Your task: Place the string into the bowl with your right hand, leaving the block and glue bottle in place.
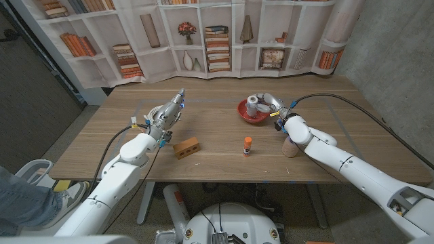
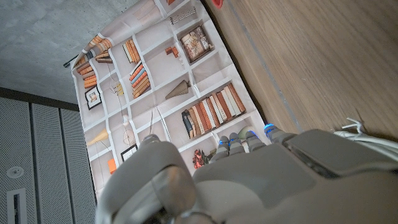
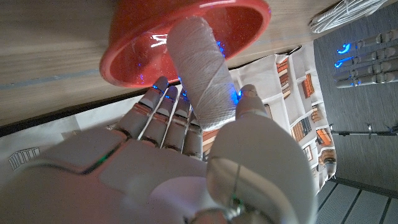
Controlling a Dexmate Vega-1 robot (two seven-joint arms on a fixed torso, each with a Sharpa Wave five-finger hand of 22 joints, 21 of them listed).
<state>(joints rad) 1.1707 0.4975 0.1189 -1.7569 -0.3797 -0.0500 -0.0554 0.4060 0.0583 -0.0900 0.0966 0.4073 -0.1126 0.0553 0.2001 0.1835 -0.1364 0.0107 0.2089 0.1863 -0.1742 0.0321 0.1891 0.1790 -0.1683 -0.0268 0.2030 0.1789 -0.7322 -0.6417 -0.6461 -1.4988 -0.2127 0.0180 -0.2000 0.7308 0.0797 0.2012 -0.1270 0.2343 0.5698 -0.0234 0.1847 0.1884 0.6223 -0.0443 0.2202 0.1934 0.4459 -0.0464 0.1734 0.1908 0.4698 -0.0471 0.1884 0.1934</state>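
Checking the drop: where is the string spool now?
The string spool is held by the right hand over the red bowl, at the table's right side.

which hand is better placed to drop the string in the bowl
Right. The right hand already holds the string just over the red bowl; the left hand is across the table.

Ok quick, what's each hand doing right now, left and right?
Left hand: holding nothing, fingers stretched out together over the wooden table.
Right hand: gripping the white spool of string over the red plastic bowl.
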